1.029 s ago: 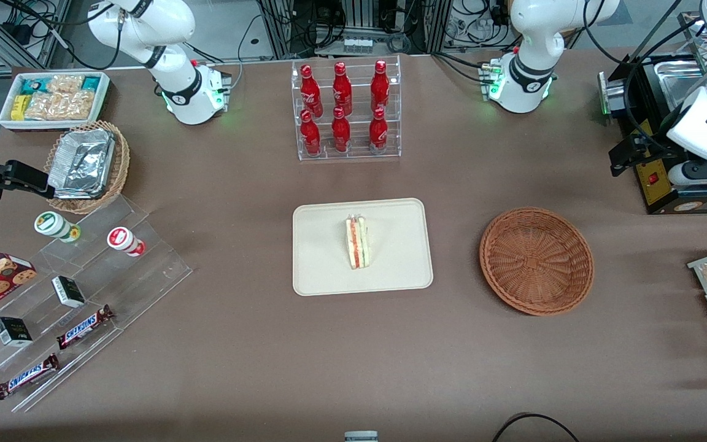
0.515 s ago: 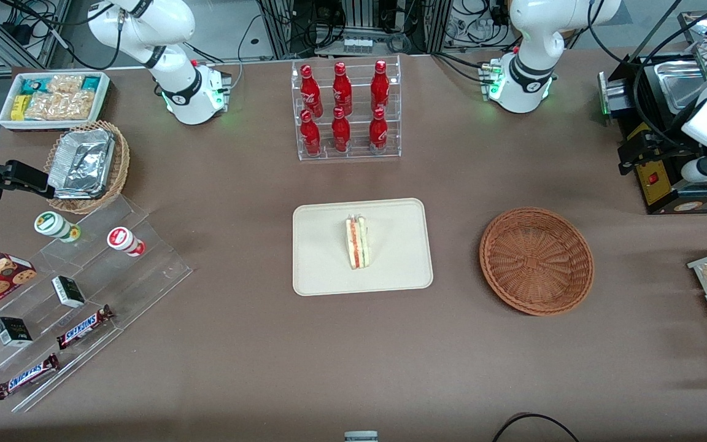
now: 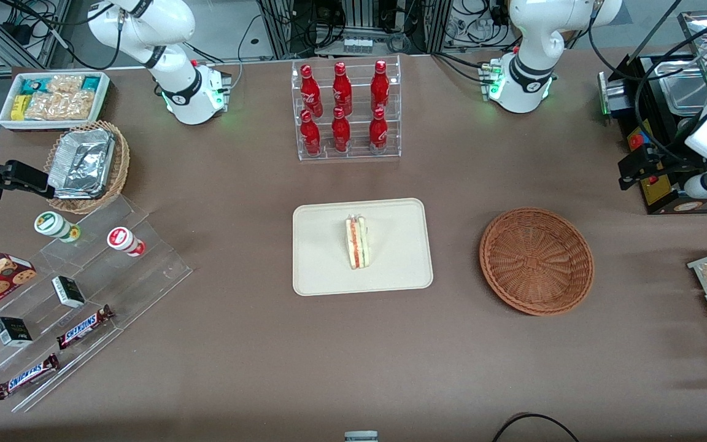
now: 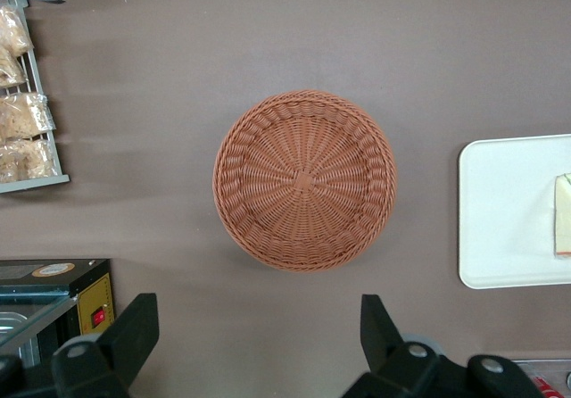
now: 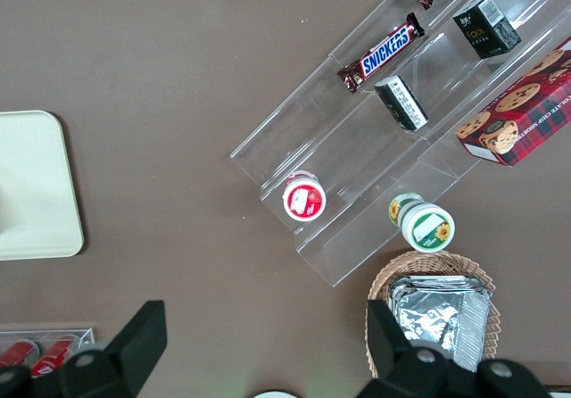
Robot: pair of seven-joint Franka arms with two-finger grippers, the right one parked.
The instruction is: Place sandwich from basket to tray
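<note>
The sandwich (image 3: 357, 242) stands on its edge near the centre of the tray (image 3: 323, 270), middle of the front frame, and the basket (image 3: 536, 260) holds nothing, so the placement appears complete. The gripper (image 4: 259, 331) is spread wide and holds nothing, high at the working arm's end of the table. The remaining risk, as judged, is the upright wedge tipping if the tray is knocked. Both the wrist view and the front view show the fingers; only the front view shows the whole sandwich.
</note>
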